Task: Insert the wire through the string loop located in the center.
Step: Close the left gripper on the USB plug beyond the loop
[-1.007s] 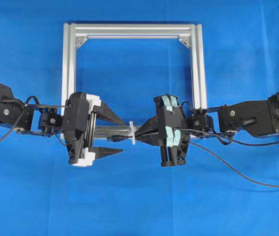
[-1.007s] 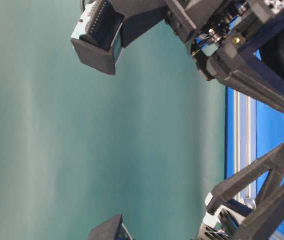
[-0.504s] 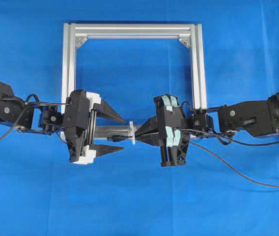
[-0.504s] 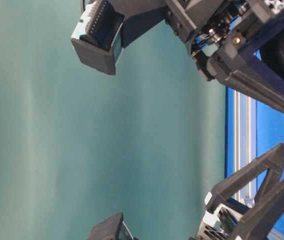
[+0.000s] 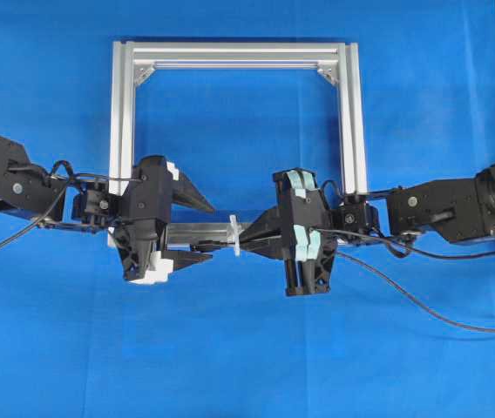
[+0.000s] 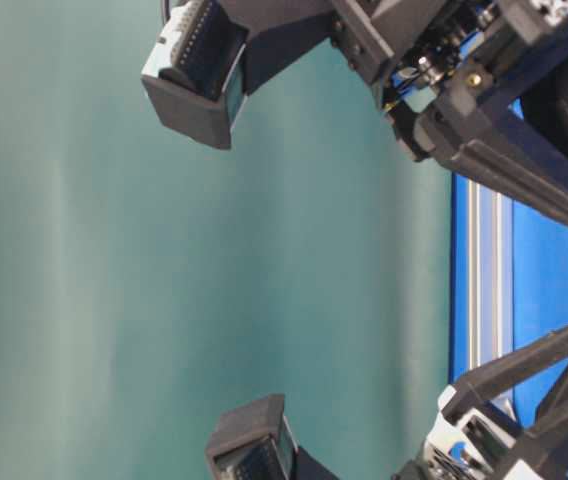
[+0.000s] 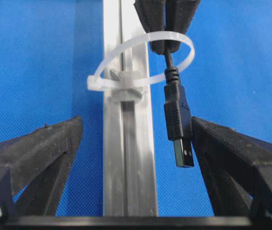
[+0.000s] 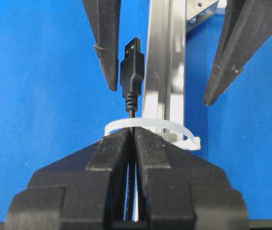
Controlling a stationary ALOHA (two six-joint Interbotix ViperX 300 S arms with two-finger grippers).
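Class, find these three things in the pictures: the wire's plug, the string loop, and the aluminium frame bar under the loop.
wire [image 7: 178, 117], left wrist view, on the black plug body.
string loop [image 7: 126, 44], left wrist view, on the white band's far arc.
frame bar [image 7: 129, 167], left wrist view, on the bare silver rail below the loop.

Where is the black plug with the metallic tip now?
In the left wrist view the black plug with the metallic tip hangs right of the silver aluminium frame bar, just past the white string loop, between the open left gripper fingers.

Bright even light, soft table-level focus
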